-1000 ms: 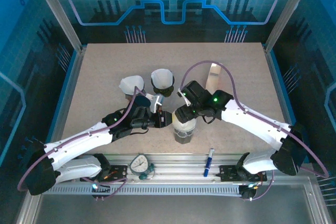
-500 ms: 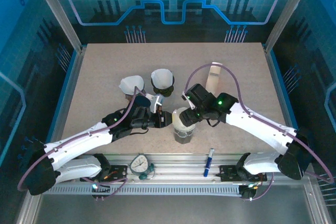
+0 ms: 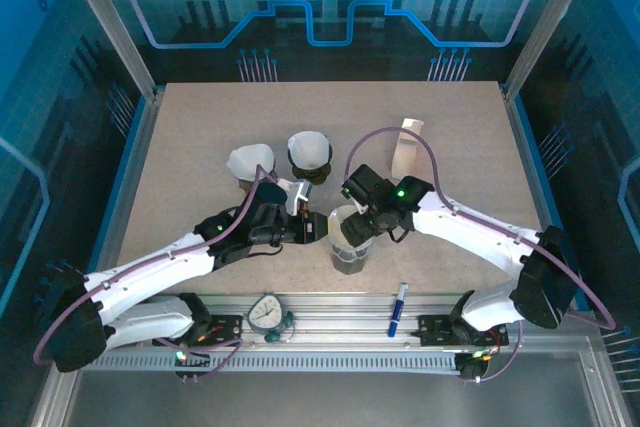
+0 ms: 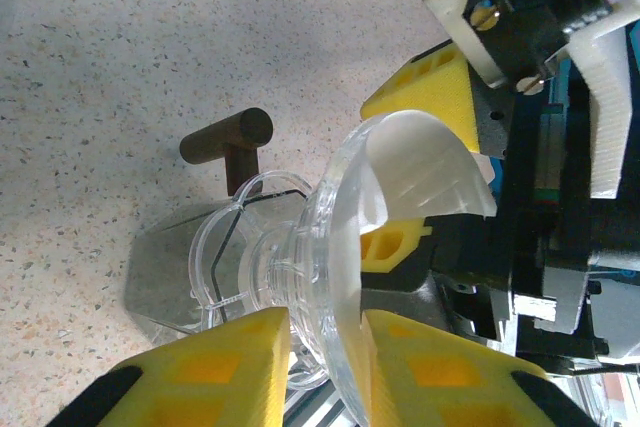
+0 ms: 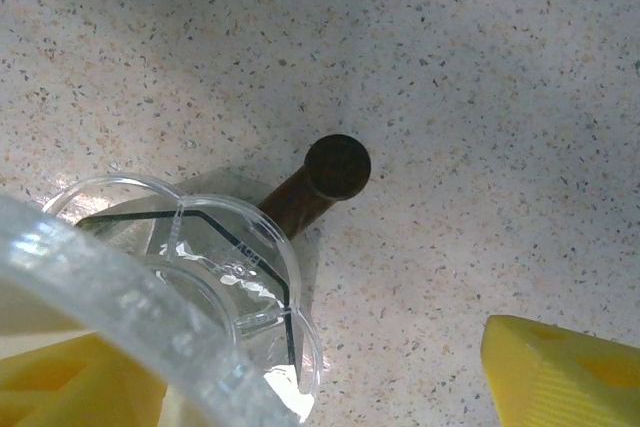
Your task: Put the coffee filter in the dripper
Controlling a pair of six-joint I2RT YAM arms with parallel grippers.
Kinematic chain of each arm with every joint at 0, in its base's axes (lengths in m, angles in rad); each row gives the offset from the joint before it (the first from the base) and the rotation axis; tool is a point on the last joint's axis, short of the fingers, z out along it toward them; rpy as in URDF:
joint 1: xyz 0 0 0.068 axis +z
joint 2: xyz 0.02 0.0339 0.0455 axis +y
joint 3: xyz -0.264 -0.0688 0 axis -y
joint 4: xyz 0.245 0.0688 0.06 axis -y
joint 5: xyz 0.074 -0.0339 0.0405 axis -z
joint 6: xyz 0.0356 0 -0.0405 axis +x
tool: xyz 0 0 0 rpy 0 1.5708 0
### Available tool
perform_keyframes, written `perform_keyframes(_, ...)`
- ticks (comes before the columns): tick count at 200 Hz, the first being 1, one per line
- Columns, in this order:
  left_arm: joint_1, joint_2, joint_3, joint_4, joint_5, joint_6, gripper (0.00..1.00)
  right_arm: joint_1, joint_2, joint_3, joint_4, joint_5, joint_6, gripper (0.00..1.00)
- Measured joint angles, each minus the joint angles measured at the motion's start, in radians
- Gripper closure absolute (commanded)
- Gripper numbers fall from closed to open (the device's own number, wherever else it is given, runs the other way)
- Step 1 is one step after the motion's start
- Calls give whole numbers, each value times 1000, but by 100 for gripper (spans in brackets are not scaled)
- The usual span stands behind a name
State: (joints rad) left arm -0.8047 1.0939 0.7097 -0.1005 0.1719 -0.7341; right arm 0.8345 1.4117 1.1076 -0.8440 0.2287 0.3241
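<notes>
Top external: left gripper [image 3: 316,229] pinches the dripper [image 3: 342,235] atop the carafe [image 3: 350,259], right gripper [image 3: 353,218] over it; left wrist: filter [image 4: 425,162] lies loosely inside the dripper; right wrist: right jaws spread wide, so placing seems almost finished, and next that arm should lift away without dragging paper.

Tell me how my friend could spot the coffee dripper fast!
Look at the table, near its front edge, for a glass jug with a dark handle. The dripper sits on that jug: the only clear funnel, pinched between the left gripper's yellow fingers, white paper inside.
</notes>
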Motion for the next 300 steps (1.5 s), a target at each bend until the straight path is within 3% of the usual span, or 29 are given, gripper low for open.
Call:
perform_keyframes(92, -1, 0, 0, 0, 0, 0, 73, 5, -18, 0, -2, 16, 0, 19)
perform_keyframes(154, -1, 0, 0, 0, 0, 0, 72, 9, -228, 0, 11, 61, 24, 19)
perform_keyframes(300, -2, -46, -14, 1, -26, -26, 38, 9, -343, -44, 59, 122, 70, 18)
